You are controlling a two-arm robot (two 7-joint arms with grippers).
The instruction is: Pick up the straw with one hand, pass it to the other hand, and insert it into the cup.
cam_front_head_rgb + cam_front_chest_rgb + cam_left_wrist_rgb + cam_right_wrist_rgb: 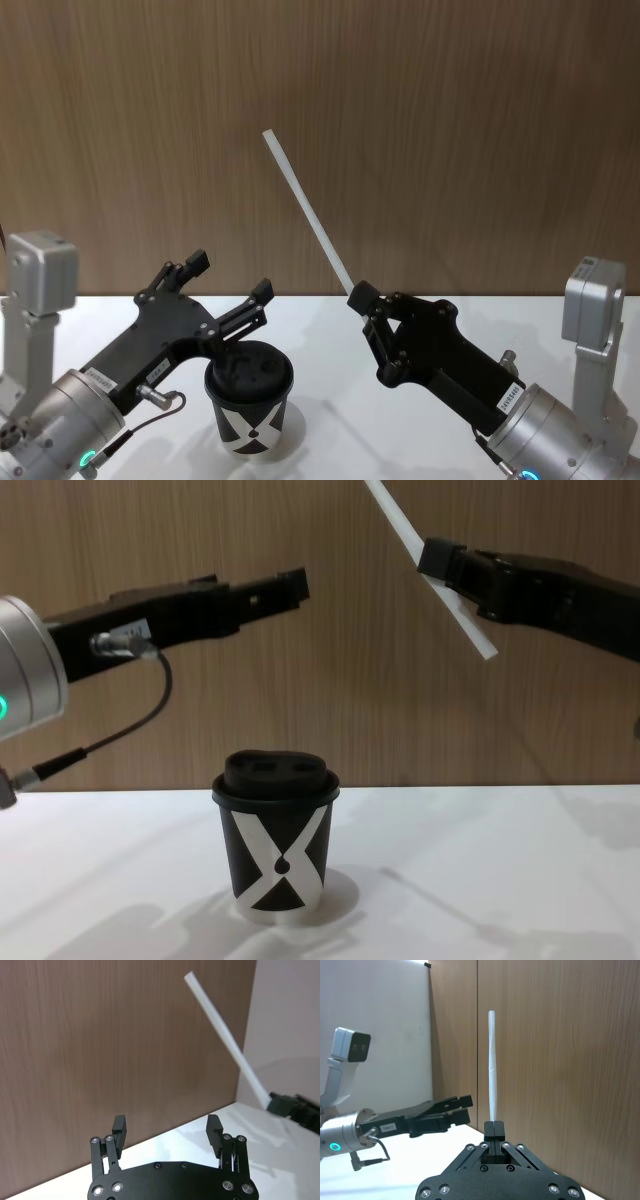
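The white straw (305,215) slants up and to the left in the air, its lower end clamped in my right gripper (360,296), which is shut on it well above the table. In the right wrist view the straw (493,1070) rises straight from the closed fingertips (493,1129). My left gripper (229,277) is open, raised over the black cup (248,395) with the white X, apart from the straw. From the chest view the cup (277,840) stands upright with its domed lid on, below both grippers (290,585) (440,558). The left wrist view shows the straw (225,1035) off to the side of the open fingers (120,1125).
The white table (400,440) carries the cup alone, with free room to its right. A wood-panel wall (400,120) closes the back. A black cable (120,735) loops under my left wrist.
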